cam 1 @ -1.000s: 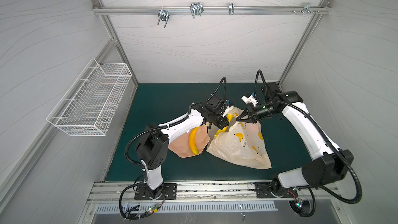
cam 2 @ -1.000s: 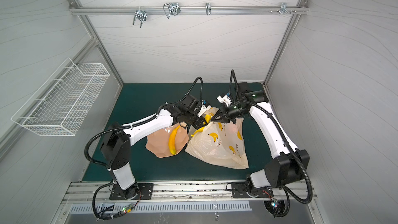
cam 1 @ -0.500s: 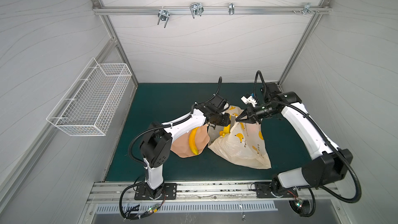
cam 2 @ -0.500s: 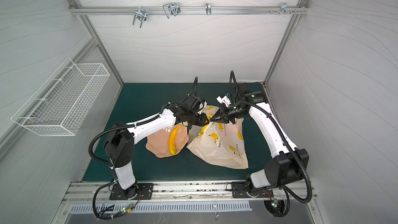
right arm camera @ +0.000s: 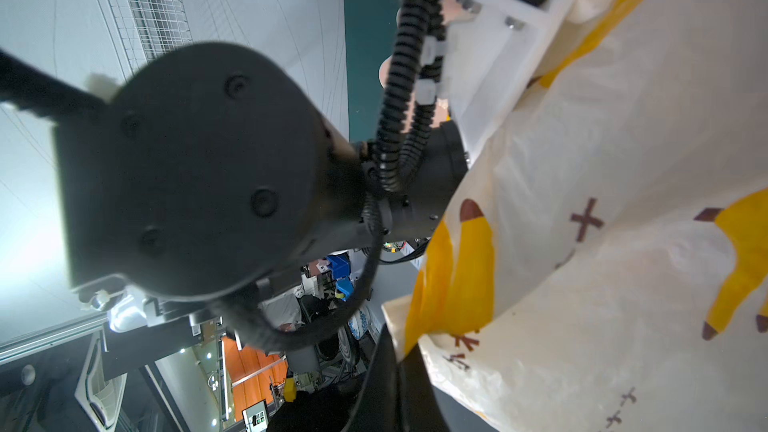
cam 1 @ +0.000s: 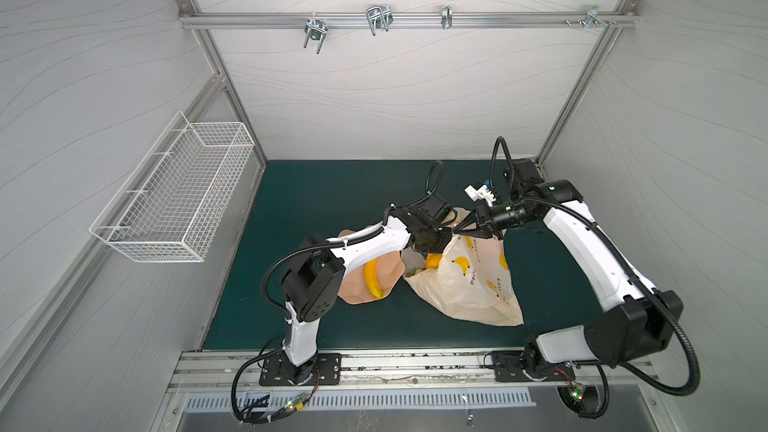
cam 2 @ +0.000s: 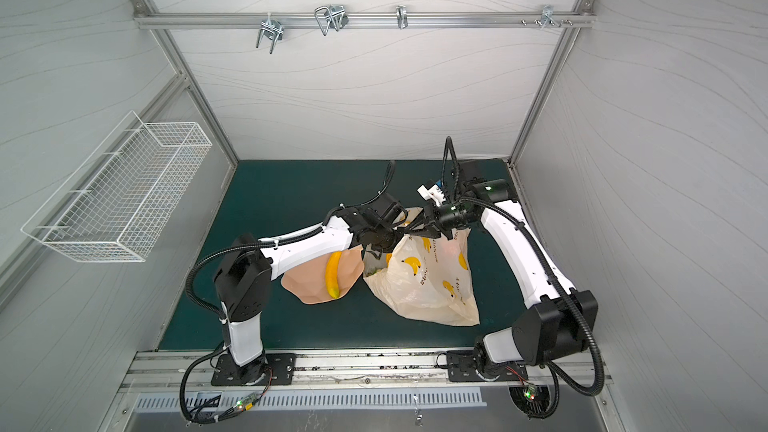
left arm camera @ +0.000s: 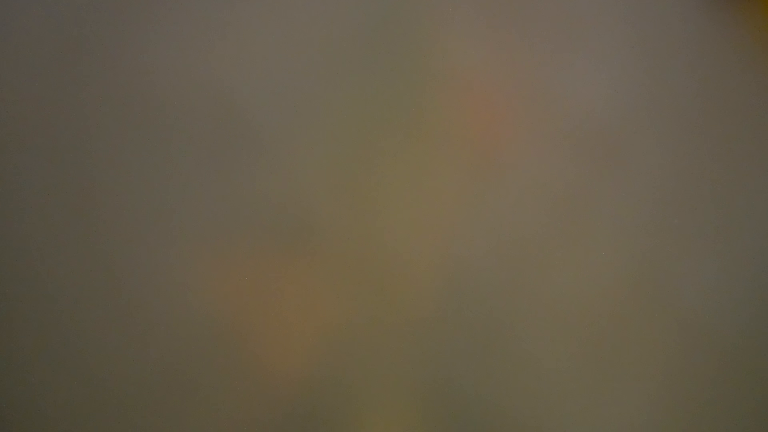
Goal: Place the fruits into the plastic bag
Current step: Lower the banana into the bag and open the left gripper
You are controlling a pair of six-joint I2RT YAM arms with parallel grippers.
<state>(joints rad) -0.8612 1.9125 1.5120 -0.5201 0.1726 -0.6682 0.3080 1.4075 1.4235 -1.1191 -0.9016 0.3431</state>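
Note:
The plastic bag lies on the green mat, cream with yellow banana prints. My right gripper is shut on its upper edge and holds the mouth lifted. My left gripper points down into that mouth, its fingertips hidden by plastic. The left wrist view is only a brown blur. An orange fruit and some green leaves show inside the mouth. One yellow banana lies on the pink plate, partly under my left arm.
A white wire basket hangs on the left wall. A metal rail with hooks runs across the back wall. The green mat reaches the back and side walls. The two arm bases stand at the front edge.
My left gripper has turned and dipped lower into the bag's mouth. The right gripper has kept its hold on the bag's edge, almost still. The banana on the plate has not moved.

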